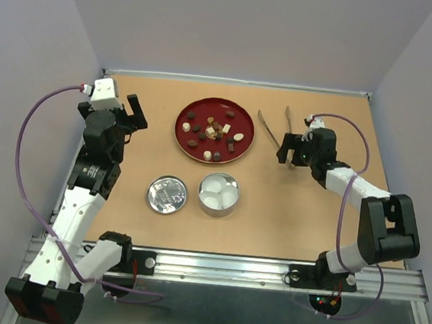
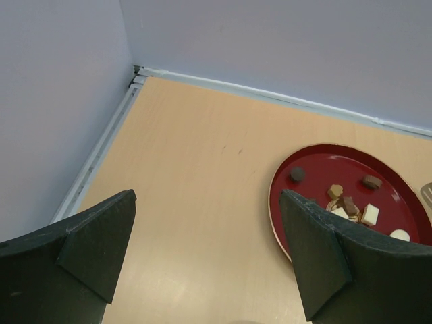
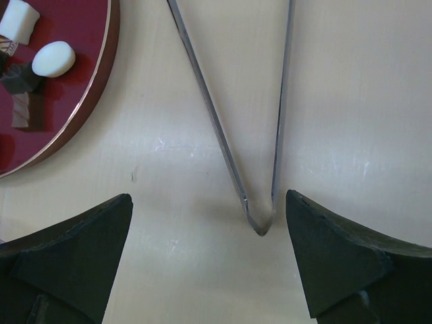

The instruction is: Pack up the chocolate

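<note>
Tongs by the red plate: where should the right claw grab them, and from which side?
Probably near the joined end of the tongs, slanting down from the right. They lie flat on the table, arms splaying away from that end, which sits between the fingers of the open right claw.

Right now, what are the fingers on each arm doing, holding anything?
Left gripper: fingers open, holding nothing.
Right gripper: fingers open, empty, the tongs' joined end between them, ungripped.
</note>
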`<move>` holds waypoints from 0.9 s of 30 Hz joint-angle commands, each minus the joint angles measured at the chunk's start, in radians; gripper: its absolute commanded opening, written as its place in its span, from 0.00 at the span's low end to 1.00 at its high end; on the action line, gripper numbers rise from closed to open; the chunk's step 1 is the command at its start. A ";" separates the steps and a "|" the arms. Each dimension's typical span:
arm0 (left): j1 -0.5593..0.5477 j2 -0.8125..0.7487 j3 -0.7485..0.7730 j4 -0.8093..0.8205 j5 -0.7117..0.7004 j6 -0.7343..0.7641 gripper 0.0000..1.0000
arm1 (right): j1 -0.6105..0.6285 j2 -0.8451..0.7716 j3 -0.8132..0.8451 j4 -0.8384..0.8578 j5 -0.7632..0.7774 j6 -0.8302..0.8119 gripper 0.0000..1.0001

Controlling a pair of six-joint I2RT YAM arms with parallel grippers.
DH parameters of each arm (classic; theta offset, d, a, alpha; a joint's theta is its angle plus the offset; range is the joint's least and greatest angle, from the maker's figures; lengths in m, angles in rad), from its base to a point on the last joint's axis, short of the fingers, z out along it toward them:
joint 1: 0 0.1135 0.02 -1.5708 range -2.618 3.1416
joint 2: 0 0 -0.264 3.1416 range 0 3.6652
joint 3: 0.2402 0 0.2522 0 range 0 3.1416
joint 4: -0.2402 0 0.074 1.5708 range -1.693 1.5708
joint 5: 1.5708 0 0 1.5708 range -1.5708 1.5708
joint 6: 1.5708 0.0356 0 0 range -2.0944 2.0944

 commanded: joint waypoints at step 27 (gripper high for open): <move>0.118 -0.023 -0.029 0.110 0.232 0.000 0.99 | 0.047 0.335 0.284 0.054 0.149 -0.135 1.00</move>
